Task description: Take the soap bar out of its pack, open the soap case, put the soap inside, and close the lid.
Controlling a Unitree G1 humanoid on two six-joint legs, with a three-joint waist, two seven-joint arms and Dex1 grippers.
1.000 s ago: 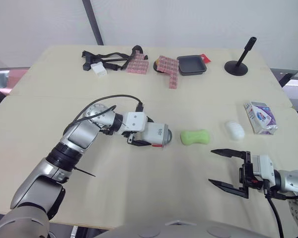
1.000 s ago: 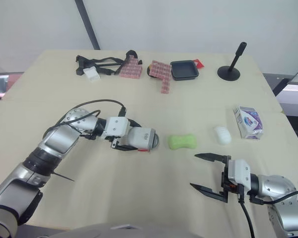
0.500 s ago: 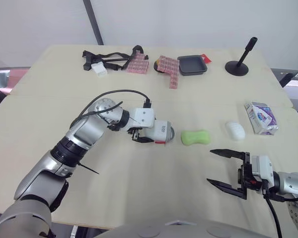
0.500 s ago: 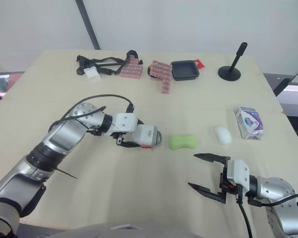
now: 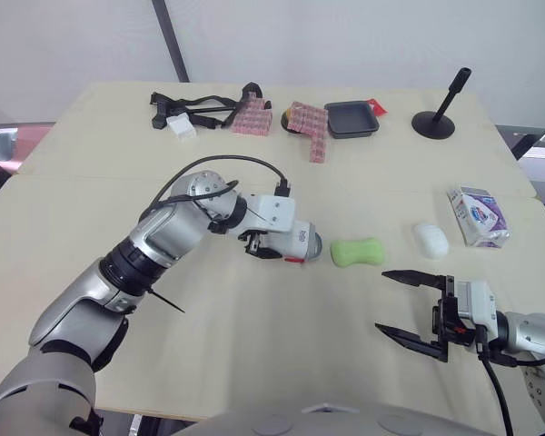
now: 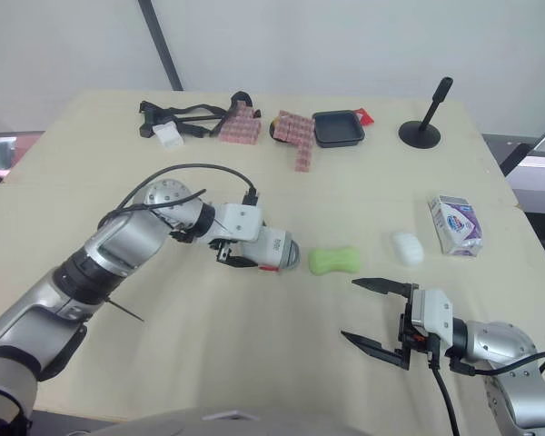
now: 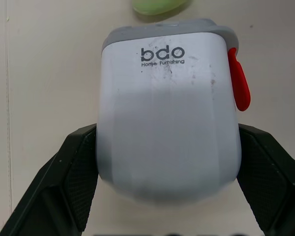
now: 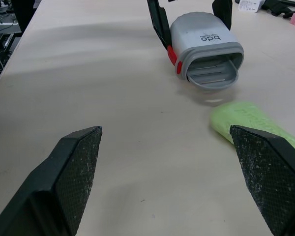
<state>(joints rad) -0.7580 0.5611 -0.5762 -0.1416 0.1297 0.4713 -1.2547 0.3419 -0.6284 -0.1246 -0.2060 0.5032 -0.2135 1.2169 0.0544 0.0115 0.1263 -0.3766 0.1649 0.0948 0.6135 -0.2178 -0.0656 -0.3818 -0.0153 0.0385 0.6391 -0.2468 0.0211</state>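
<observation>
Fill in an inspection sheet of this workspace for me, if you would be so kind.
Surface: pale wooden table, no spills seen.
Job's things: soap case on its side, open end toward green soap bar; white oval piece beside soap pack.
Clutter: black straps, pink blocks, black tray, black stand along far edge.
Grippers: left gripper shut on soap case; right gripper open, holding nothing.
Cables: black cable loops up behind left gripper.
Surroundings: pale wall, dark pole behind.

White soap case w/ grey rim, red latch, black "bdo" print. At its 3 o'clock, green bar; beyond, white oval, then pack, white w/ purple-blue print. At 12: pink chequered blocks, black tray. Pale beige table.
</observation>
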